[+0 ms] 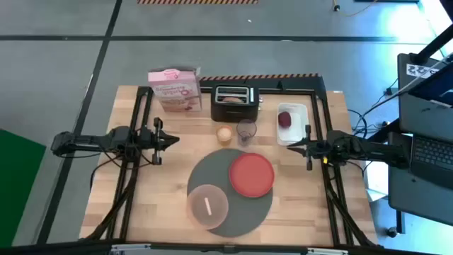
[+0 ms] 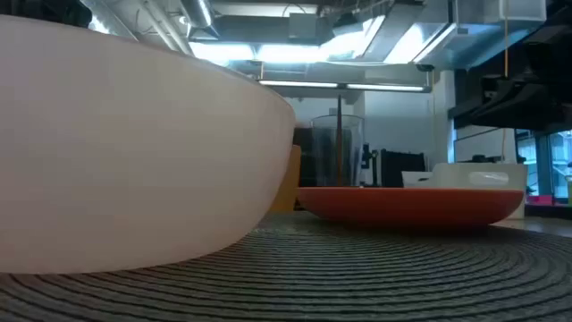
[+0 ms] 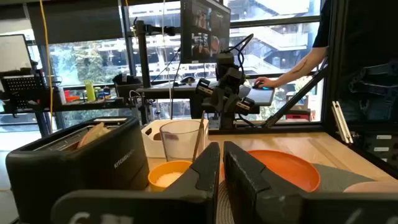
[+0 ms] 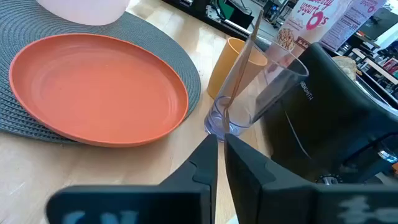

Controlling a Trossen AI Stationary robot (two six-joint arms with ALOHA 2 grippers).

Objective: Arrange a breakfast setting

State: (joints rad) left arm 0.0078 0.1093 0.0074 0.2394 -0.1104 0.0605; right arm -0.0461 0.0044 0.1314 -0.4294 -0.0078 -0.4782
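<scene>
Most of the risk sits in the crowded strip along the tabletop's (image 1: 141, 184) far edge. There the toaster (image 1: 233, 103), with a bagel half (image 3: 93, 132) in its slot, stands close to the cereal box (image 1: 173, 89), the white tray (image 1: 292, 122) holding a dark-red fruit (image 1: 284, 119), the clear glass (image 1: 246, 130) and the small yellow cup (image 1: 224, 134). A reach into that strip could well knock over the glass, which looks light and tall and carries a thin golden spoon (image 4: 239, 62) leaning in it, just beside the cup.

The dark-grey mat (image 1: 233, 212) lies at the middle of the near edge, with the red plate (image 1: 251, 174) on its far right part and the pale bowl (image 1: 208, 205) on its near left part; both appear bare, so the setting is judged barely begun. A bowl this light could slide on the woven mat if cereal is poured from too high.

The left gripper (image 1: 174, 140) hovers at the left edge and the right gripper (image 1: 290, 148) at the right edge, each with its fingers pressed together and holding nothing.

The tabletop is pale wood in a black frame on a grey floor. Beyond it stand monitors, windows and a person's arm (image 3: 292, 70) at a desk.
</scene>
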